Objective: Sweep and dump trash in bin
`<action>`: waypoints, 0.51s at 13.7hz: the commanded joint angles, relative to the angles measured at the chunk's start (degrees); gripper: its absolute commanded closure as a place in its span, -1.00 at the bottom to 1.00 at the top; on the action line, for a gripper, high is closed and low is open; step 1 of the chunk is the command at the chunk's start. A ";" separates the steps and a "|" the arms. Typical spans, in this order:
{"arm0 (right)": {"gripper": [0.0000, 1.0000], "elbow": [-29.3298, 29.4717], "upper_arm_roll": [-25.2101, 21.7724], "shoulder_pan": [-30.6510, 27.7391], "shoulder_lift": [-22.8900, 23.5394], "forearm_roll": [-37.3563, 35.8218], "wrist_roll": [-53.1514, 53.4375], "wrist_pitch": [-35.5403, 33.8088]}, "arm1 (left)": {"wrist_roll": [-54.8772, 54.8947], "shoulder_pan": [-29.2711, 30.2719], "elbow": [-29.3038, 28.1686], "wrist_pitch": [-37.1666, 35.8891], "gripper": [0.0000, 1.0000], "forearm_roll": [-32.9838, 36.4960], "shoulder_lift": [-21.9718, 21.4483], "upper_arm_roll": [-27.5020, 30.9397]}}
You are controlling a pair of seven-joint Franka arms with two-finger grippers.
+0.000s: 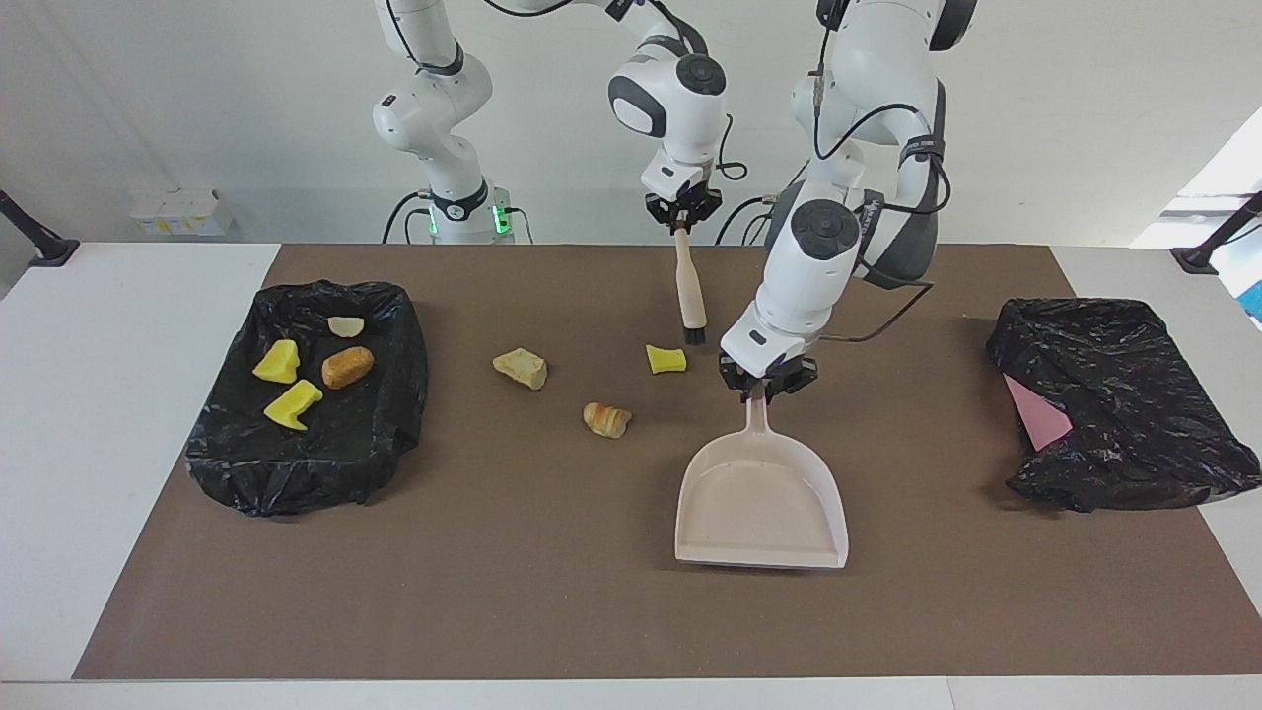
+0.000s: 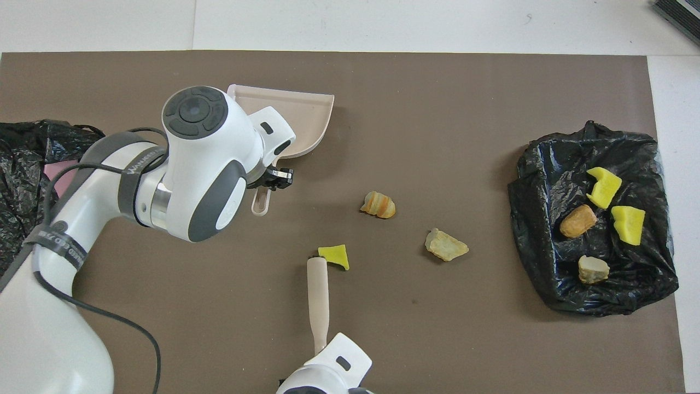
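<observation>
Facing view: left end effector (image 1: 767, 388) clamps the dustpan (image 1: 762, 503) handle; right end effector (image 1: 681, 219) grips the brush (image 1: 689, 292). Three trash chunks (image 1: 521, 368) lie on the counter (image 1: 552, 592), four in the black-lined bin (image 1: 306, 473).

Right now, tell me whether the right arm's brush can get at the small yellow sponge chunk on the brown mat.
Probably yes. The right tool holds the beige brush, whose bristle end hangs beside the yellow sponge chunk, with nothing between them.

A band on the left arm (image 2: 60, 249) carries unreadable lettering.
</observation>
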 commanded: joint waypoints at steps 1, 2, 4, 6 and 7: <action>1.00 -1.63 0.36 -6.18 -7.43 -3.47 1.13 -6.46 | 11.82 3.38 3.49 -6.65 1.00 0.19 -0.16 -0.21; 1.00 -1.72 0.27 -7.42 -7.87 -5.05 1.13 -8.31 | 17.35 4.61 4.28 -7.80 1.00 0.19 0.11 -0.21; 1.00 -1.63 0.36 -10.23 -8.14 -9.79 1.22 -12.44 | 27.03 6.46 4.37 -8.51 1.00 0.28 0.11 -0.21; 1.00 -2.07 0.36 -12.78 -9.01 -12.97 1.31 -17.02 | 33.54 8.04 4.29 -8.43 1.00 0.72 0.20 -0.21; 1.00 -2.68 0.36 -14.54 -9.02 -13.15 1.39 -17.47 | 36.62 8.31 4.29 -7.91 1.00 0.89 0.28 -0.21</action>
